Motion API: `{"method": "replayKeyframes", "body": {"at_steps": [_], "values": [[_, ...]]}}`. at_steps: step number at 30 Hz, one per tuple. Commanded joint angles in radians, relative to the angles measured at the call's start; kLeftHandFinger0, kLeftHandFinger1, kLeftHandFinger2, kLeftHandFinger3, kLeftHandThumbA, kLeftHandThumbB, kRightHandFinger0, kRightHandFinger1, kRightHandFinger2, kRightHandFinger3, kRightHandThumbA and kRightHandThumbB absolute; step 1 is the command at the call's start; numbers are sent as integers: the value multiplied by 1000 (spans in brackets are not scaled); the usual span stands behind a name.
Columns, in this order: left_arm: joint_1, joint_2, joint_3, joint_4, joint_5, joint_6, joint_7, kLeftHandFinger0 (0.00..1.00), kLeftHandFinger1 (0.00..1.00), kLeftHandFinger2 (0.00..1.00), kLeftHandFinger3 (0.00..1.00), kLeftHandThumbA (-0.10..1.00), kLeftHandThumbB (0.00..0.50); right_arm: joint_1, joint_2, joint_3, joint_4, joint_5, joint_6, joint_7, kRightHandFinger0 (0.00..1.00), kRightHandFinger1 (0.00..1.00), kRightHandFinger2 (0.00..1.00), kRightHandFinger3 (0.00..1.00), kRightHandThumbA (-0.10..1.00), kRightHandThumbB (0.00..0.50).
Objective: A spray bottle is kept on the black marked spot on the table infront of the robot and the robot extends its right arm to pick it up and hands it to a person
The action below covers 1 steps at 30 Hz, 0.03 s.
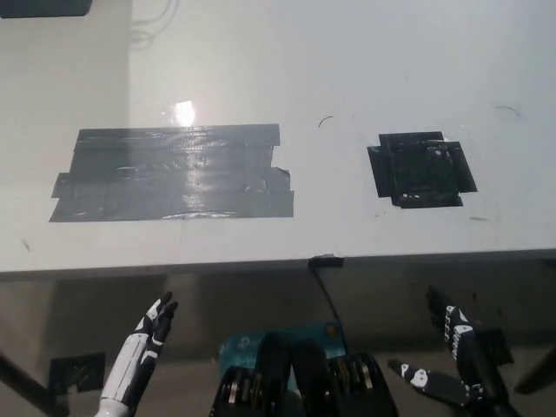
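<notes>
No spray bottle shows anywhere in the head view. The small black marked spot (422, 169) on the white table (347, 78) lies bare. My black right hand (452, 356) hangs below the table's front edge at the lower right, open, fingers spread and holding nothing. My white left hand (143, 347) rests low at the lower left, open with fingers straight, also below the table edge.
A large patch of grey tape (174, 174) covers the table's left half, with a light glare above it. A small dark clip and cable (325, 269) hang from the front edge at the middle. A dark object (43, 7) sits at the far left corner.
</notes>
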Motion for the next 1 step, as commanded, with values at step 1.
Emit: {"method": "replayKeyframes", "body": {"at_steps": [1], "values": [[8,-1,1,-35,5,-45,9,1000,1000,1000,1000,1000,340,-19,10,-1,-4,-20,-80,2,1000,1000,1000,1000,880,366]]}}
